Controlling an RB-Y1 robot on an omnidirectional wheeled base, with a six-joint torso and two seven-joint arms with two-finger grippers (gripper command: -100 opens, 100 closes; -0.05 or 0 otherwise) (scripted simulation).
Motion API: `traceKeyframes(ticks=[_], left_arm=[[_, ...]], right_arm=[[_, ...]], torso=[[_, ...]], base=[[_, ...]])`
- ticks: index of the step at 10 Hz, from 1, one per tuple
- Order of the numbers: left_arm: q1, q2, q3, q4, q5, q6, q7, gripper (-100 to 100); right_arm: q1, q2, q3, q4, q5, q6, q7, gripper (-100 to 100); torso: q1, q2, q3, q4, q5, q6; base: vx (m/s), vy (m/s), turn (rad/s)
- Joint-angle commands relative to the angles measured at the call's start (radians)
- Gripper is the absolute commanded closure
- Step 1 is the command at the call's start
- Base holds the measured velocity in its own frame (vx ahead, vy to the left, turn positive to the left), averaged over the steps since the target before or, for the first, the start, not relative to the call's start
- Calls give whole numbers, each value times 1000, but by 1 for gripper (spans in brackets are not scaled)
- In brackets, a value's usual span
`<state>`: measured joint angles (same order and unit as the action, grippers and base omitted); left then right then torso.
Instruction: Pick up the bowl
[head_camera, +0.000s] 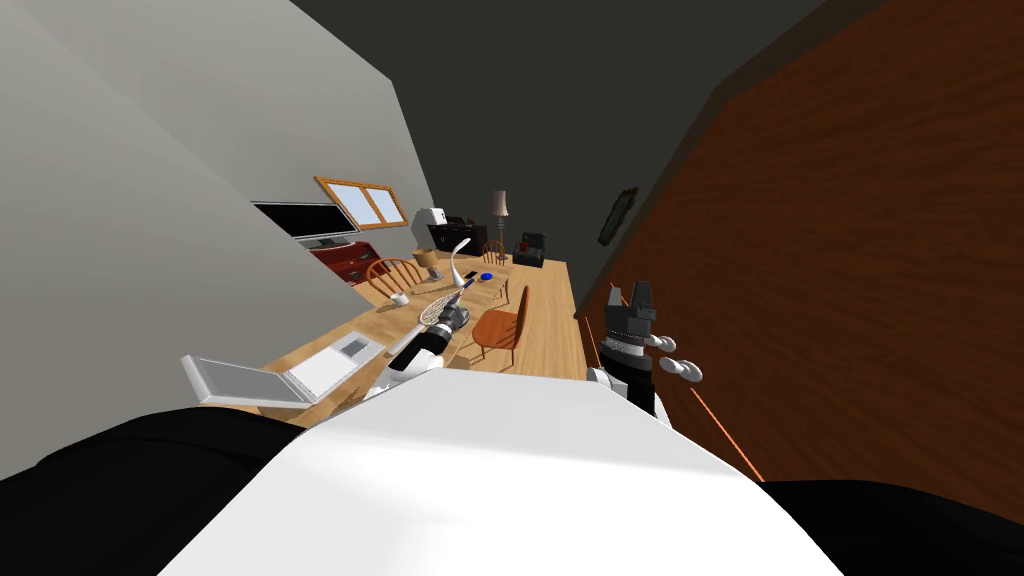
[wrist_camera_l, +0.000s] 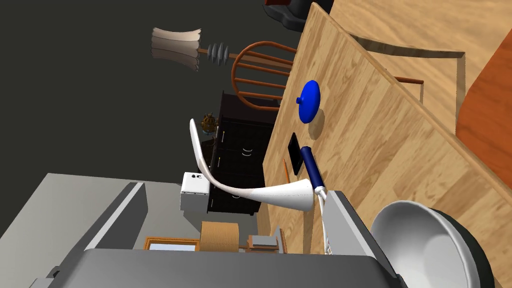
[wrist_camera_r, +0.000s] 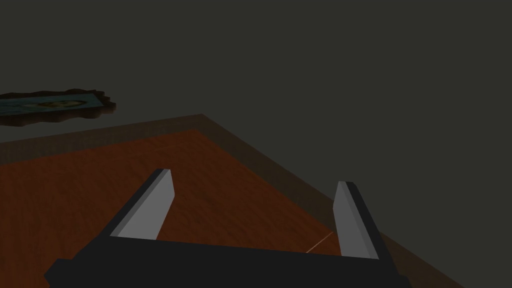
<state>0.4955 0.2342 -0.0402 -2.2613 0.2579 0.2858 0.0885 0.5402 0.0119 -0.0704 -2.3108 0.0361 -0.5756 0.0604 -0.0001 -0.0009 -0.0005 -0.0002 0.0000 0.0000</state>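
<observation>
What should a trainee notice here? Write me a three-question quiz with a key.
1. True or false: the right gripper holds the bowl.
2. The round knobbed thing on the table is: A red, B blue, C green.
3. Fill in: the fingers of the left gripper stand ____, with the bowl outside them.
Key: 1 false; 2 B; 3 open.
</observation>
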Motion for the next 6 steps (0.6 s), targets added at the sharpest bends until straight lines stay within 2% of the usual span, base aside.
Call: traceKeyframes(ticks=[1,6], left_arm=[[0,3,2,2,9,44,2,-100],[-7,32,21,43,63,175,21,-100]], right_arm=[[0,0,0,0,0,0,0,0],[0,0,0,0,0,0,0,0]], torso=[[0,0,0,0,0,0],[0,-1,0,0,0,0]], base=[[13,0,-10],[22,3,-19]])
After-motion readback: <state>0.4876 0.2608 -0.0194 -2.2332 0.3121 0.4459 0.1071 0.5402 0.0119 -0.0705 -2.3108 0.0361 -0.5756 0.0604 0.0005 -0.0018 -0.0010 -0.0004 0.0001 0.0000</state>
